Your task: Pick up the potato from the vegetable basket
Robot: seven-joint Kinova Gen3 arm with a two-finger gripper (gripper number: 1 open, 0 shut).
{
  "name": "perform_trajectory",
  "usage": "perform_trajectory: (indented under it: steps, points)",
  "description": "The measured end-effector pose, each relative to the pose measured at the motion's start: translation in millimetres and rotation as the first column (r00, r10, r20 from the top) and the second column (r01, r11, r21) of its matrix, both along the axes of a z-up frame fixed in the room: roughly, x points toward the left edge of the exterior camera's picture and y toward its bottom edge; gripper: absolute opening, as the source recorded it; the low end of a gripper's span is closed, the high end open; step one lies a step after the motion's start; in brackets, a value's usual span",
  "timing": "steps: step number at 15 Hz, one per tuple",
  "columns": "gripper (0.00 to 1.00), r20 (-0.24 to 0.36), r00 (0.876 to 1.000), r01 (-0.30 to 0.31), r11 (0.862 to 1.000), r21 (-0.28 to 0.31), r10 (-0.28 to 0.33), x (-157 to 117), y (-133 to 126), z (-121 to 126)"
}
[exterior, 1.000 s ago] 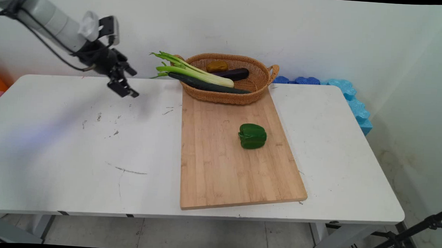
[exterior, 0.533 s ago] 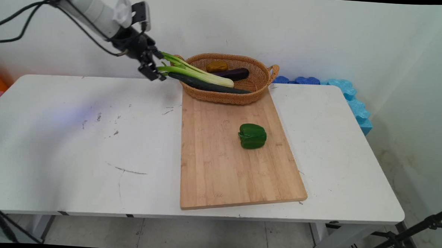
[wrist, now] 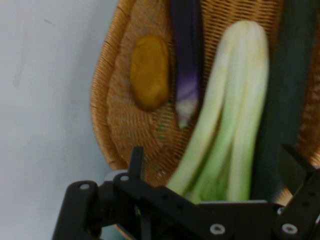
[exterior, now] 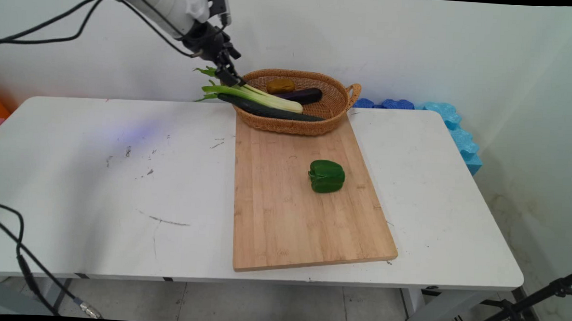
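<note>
Main view, tool (exterior: 232, 76) moved right over celery (exterior: 250, 95) at basket (exterior: 339, 107), fingers spread, empty.

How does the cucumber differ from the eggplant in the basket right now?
The cucumber is dark green; the eggplant is dark purple. The cucumber is much longer, and its end sticks out past the basket rim on the left, while the eggplant lies wholly inside. The cucumber runs along the basket's near side; the eggplant sits farther back, beside the potato. Both are slim, lie flat and are untouched by the end effector.
</note>
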State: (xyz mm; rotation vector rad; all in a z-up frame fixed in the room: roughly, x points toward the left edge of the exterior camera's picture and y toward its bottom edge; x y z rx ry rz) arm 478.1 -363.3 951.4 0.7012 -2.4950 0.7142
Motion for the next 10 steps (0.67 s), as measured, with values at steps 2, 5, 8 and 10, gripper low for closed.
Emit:
perform_trajectory:
  steps: [2, 5, 8, 10]
  points:
    - [1.0, -0.004, 1.0, -0.016, 1.0, -0.008, 0.016, -6, -12, -2]
    - [1.0, -0.018, 0.998, -0.057, 0.998, -0.015, 0.057, -17, -35, -10]
    - [1.0, -0.031, 0.995, -0.097, 0.995, -0.013, 0.096, -27, -56, -23]
    - [1.0, -0.037, 0.992, -0.117, 0.993, -0.01, 0.117, -32, -65, -30]
